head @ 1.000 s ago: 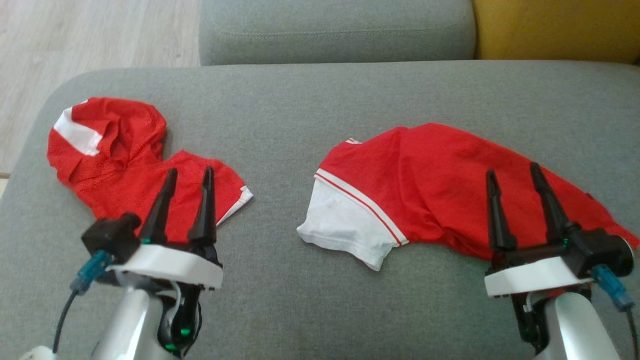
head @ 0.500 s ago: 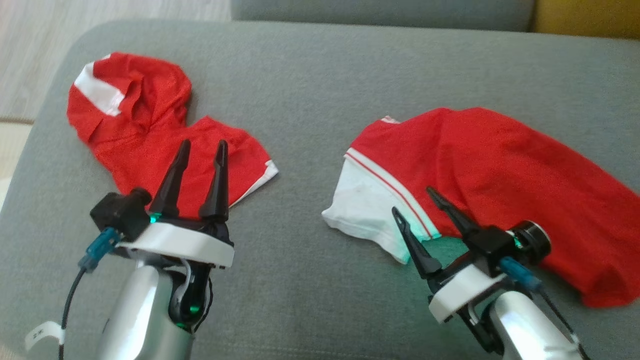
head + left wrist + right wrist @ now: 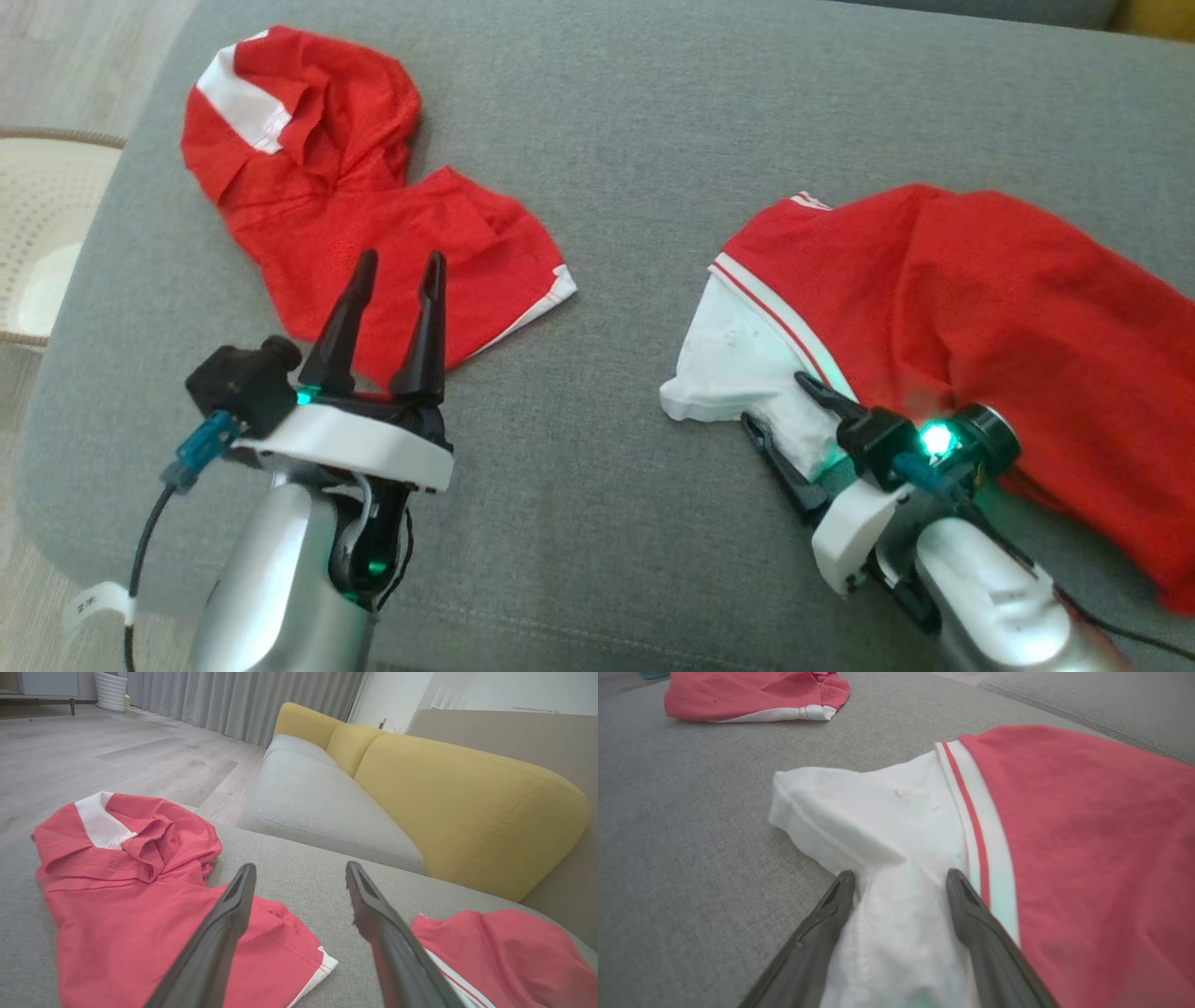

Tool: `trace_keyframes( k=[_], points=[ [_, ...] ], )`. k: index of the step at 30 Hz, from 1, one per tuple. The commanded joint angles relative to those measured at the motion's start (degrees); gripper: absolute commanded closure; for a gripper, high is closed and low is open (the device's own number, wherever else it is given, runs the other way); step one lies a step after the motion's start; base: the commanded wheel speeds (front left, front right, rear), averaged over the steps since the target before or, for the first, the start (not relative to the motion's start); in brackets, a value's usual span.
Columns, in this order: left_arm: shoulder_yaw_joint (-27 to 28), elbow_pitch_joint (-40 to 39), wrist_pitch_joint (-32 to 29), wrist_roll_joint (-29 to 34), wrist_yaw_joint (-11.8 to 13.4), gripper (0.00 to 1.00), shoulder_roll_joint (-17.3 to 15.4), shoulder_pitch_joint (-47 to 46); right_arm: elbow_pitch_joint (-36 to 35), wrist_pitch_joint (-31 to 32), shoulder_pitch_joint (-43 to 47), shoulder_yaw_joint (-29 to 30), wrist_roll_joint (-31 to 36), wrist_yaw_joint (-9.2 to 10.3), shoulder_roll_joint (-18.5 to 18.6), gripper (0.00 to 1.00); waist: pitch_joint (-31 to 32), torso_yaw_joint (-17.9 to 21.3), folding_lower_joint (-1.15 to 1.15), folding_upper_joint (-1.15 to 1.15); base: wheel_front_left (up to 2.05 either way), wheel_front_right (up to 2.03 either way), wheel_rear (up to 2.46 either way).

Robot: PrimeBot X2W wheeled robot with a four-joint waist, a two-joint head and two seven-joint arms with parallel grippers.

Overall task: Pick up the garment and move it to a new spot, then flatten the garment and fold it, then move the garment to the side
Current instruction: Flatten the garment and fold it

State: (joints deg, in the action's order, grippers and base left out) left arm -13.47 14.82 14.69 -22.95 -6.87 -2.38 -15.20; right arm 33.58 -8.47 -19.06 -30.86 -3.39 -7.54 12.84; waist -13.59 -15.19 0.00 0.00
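Two red garments lie on the grey cushion (image 3: 616, 140). The right garment (image 3: 962, 280) is red with a white sleeve (image 3: 738, 364) edged by a red stripe. My right gripper (image 3: 775, 399) is open, tilted to the left, its fingers set on either side of that sleeve. In the right wrist view the white sleeve (image 3: 896, 826) bunches between the fingers of the right gripper (image 3: 900, 875). The left garment (image 3: 355, 215) is crumpled, with a white patch at its far end. My left gripper (image 3: 401, 261) hovers open over its near edge, holding nothing; in the left wrist view the left gripper (image 3: 299, 868) points past the left garment (image 3: 131, 896).
A white perforated basket (image 3: 37, 224) stands on the floor off the cushion's left edge. Beyond the cushion is a sofa with a grey seat (image 3: 317, 807) and yellow back (image 3: 467, 812). Bare grey fabric lies between the two garments.
The head camera has tilted down and shifted. My right gripper has swung left from over the red body to the white sleeve, dropped low and turned. The left gripper holds its place.
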Motion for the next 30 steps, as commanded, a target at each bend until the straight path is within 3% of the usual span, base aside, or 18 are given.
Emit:
trace_keyframes(
  k=[1,2,10,19,25,30],
  points=[
    [1.59,-1.73,0.30,-0.33,0.15,0.00,-0.51,-2.25,0.42,0.43,-1.02,-0.84,-0.35,0.05,0.05,0.19,-0.16,-0.25,0.00,0.00,0.00,0.00,0.00],
    [1.49,-1.67,0.30,-0.39,0.23,0.00,-0.51,-2.29,1.28,0.21,-1.44,-1.02,-0.41,0.05,0.01,1.00,-0.11,-0.38,0.00,0.00,0.00,0.00,0.00],
    [1.96,-0.94,0.30,-0.32,0.64,0.00,-0.51,-1.41,-1.54,-5.15,-4.33,-7.84,-5.71,0.05,-2.57,1.00,2.93,0.43,0.00,0.00,0.00,0.00,0.00],
    [3.27,-0.47,0.30,-0.35,0.63,0.00,-0.50,1.32,-19.67,-6.48,-11.52,-21.86,-15.03,0.05,-0.80,1.00,8.75,2.62,0.00,0.00,0.00,0.00,0.00],
    [5.78,-1.88,0.30,-1.00,1.26,0.00,-0.50,3.37,-27.28,-6.14,-15.53,-17.30,-22.41,0.05,3.30,1.00,11.23,2.97,0.00,0.00,0.00,0.00,0.00],
    [5.29,-2.85,0.30,-1.01,1.35,0.00,-0.50,3.53,-25.00,-3.44,-19.28,-9.55,-28.13,0.05,9.58,1.00,10.08,2.46,0.00,0.00,0.00,0.00,0.00]
  ],
)
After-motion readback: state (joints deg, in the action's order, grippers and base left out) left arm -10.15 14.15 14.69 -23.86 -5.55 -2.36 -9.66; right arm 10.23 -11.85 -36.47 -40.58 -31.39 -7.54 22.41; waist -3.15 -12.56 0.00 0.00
